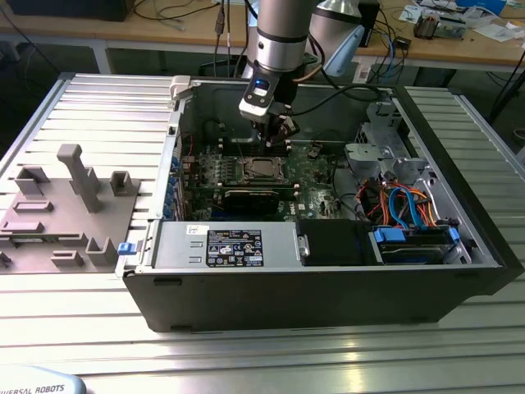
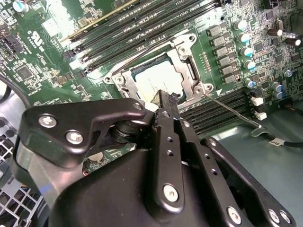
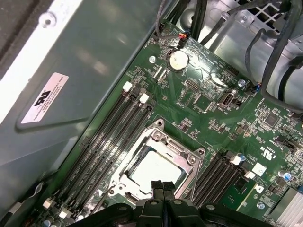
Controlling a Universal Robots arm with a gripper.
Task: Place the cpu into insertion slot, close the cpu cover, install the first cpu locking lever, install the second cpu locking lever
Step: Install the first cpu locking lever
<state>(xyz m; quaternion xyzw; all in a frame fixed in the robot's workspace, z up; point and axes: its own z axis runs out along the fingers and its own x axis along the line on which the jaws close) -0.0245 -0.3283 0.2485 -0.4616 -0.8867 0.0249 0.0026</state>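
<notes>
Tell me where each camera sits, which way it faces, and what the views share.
Exterior view: off the arm, looking down into the open black computer case; the grey robot arm and its end effector show.
First wrist view: on the arm, looking past the shut end effector onto the green circuit board.
Second wrist view: on the arm, looking over the end effector's black linkage at the board.
Shared: both wrist views show the silver-grey square cpu inside its silvery frame cover.
</notes>
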